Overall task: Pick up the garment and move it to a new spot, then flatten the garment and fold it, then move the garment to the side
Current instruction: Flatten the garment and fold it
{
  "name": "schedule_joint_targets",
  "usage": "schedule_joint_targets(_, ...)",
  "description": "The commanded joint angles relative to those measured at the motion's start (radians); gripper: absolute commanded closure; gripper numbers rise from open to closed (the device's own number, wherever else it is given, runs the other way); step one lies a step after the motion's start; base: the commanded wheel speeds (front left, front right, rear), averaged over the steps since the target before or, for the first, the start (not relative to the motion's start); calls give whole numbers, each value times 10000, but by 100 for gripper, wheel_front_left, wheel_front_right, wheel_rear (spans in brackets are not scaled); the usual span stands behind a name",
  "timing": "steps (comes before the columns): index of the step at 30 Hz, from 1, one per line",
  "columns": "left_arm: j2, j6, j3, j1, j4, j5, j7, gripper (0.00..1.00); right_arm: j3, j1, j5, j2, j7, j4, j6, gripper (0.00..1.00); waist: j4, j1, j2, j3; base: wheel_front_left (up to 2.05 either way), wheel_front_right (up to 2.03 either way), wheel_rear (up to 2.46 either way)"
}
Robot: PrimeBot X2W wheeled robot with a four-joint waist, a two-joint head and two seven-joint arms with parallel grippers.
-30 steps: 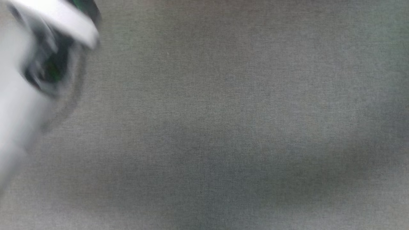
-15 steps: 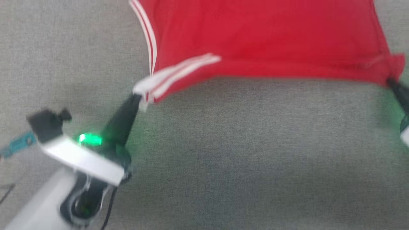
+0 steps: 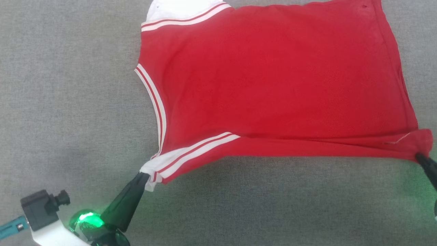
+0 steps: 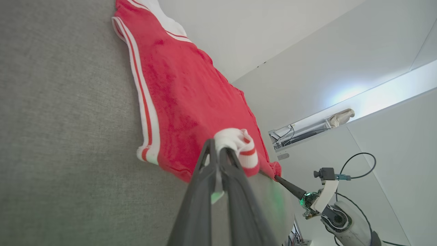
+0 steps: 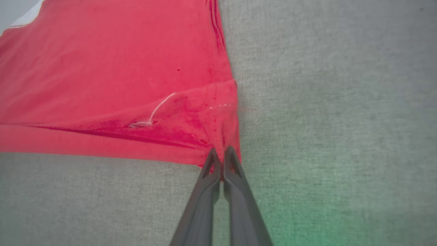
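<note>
Over the last half second our grippers have drawn the garment toward us, down the view. The garment (image 3: 273,85) now shows almost whole, where before we saw only its near edge. Nearest us, our left gripper (image 3: 142,176) is clenched on the white striped sleeve and our right gripper (image 3: 419,157) is clenched on a red corner. The near edge is stretched taut between them. Beyond it the body lies spread on the grey cloth surface (image 3: 68,85), with the far sleeve at the top. We judge flattening under way and folding next.
</note>
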Motion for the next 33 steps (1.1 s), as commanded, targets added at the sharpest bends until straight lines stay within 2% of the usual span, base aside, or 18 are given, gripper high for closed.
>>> schedule_joint_targets(1, 100, 10, 20, -273, -72, 111, -45, 100, -331, -5, -234, 137, 176, -290, -14, 100, 25, 0, 0, -28, 0, 0, 0)
schedule_joint_targets(7, 345, 10, -756, -2580, 260, -79, 73, 100, -1205, -978, -767, 674, 874, -968, -6, 100, 190, 0, 0, 24, 0, 0, 0)
schedule_joint_targets(11, 397, 10, -1056, -3907, 771, -306, 212, 100, -1250, -1879, -960, 816, 1214, -949, -6, 100, 178, 0, 0, 139, 0, 0, 0)
schedule_joint_targets(19, 16, 10, -1983, -6608, 2856, -859, 667, 100, -649, -4130, -1384, 1093, 1720, 459, -6, 100, 201, 0, 0, 606, 0, 0, 0)
schedule_joint_targets(26, -253, 10, -2970, -7686, 4615, -648, 509, 100, -278, -4728, -1434, 1069, 1380, 1496, -6, 100, 293, 0, 0, 1173, 0, 0, 0)
schedule_joint_targets(31, -207, 12, -3770, -8082, 5758, -350, 395, 100, 222, -4925, -1531, 1059, 1062, 1944, -6, 100, 252, 0, 0, 1350, 0, 0, 0)
schedule_joint_targets(32, -158, 15, -3940, -8164, 5946, -217, 355, 86, 338, -4954, -1552, 1049, 1002, 1992, -6, 100, 236, 0, 0, 1348, 0, 0, 0)
schedule_joint_targets(33, -117, 21, -4087, -8243, 6102, -94, 309, 55, 449, -4972, -1569, 1030, 927, 2037, -6, 100, 221, 0, 0, 1326, 0, 0, 0)
